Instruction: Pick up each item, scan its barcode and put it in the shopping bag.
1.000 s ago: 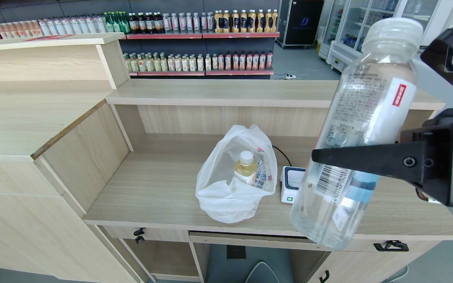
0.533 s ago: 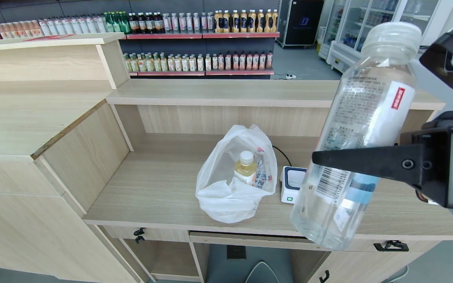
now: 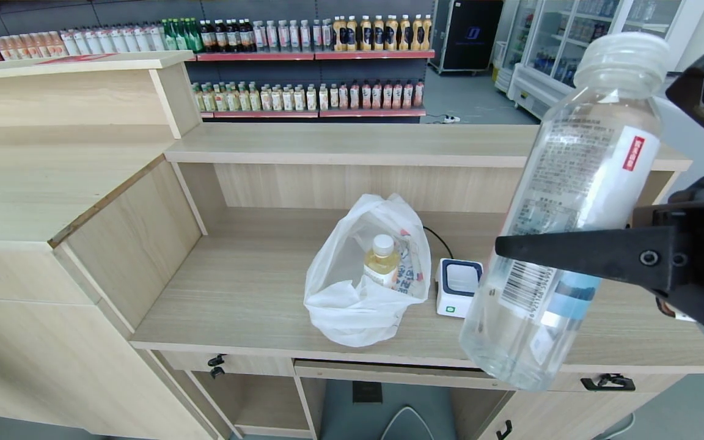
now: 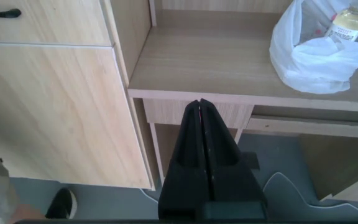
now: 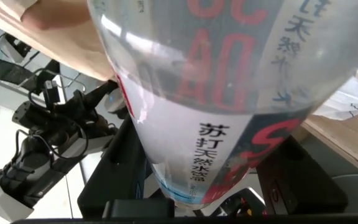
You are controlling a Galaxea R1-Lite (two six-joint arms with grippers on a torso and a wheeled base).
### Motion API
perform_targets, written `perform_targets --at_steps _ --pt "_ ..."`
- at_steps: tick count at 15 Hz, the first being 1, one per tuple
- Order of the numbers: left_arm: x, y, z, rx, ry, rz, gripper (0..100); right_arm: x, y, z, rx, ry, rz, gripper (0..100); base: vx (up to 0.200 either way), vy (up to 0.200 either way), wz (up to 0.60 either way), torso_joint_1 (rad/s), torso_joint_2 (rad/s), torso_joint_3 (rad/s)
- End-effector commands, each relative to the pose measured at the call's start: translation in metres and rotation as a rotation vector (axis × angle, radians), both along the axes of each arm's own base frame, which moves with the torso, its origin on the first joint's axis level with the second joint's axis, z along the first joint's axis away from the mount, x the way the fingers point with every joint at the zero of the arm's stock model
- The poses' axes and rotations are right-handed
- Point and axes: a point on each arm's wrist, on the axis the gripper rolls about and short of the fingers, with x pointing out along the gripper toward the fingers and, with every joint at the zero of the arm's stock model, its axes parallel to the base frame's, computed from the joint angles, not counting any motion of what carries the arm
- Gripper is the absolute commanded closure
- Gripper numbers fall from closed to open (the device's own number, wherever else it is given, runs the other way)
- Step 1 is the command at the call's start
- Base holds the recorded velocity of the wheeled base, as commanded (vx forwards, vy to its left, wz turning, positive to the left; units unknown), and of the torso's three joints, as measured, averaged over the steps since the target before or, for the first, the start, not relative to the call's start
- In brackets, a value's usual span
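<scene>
Clear plastic bottle [image 3: 563,214], see-through body with colourless liquid, white ribbed cap, printed wrap label with small text. The barcode on the lower part faces the head camera, with a small red tag near the shoulder and a blue band beside the barcode. In the right wrist view the label [image 5: 229,93] shows large red lettering and dark print. The bottle is tilted, cap up and to the far right, base down toward the near side. It is held in the air at the right of the scene, close to the head camera. The right gripper [image 3: 514,247] is clamped across its middle, one black finger [image 3: 572,250] lying over the front just above the barcode. Just left of the bottle's lower half sits a small white scanner [image 3: 457,287] on the wooden counter [image 3: 236,293], a dark cable [image 3: 440,241] running off behind it. Just left of the scanner is the white shopping bag [image 3: 352,293], mouth open, with a yellow drink bottle [image 3: 381,263] standing inside, white cap up. The left gripper [image 4: 201,143] hangs on the near side of the counter, left of the bag [image 4: 319,53], fingers pressed together with nothing between them. Far behind, store shelves [image 3: 309,36] hold rows of drinks.
</scene>
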Motion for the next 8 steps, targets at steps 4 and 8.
perform_targets --at_steps 4,8 --pt "0.000 0.000 0.000 0.000 0.000 0.001 100 0.024 -0.025 -0.006 -0.049 -0.043 -0.171 100 0.000 0.000 0.00 0.000 0.00 0.000" --pt "0.000 0.000 0.000 0.000 0.000 0.001 100 0.057 -0.074 -0.012 -0.085 -0.142 -0.459 100 0.000 0.000 0.00 0.000 0.00 0.000"
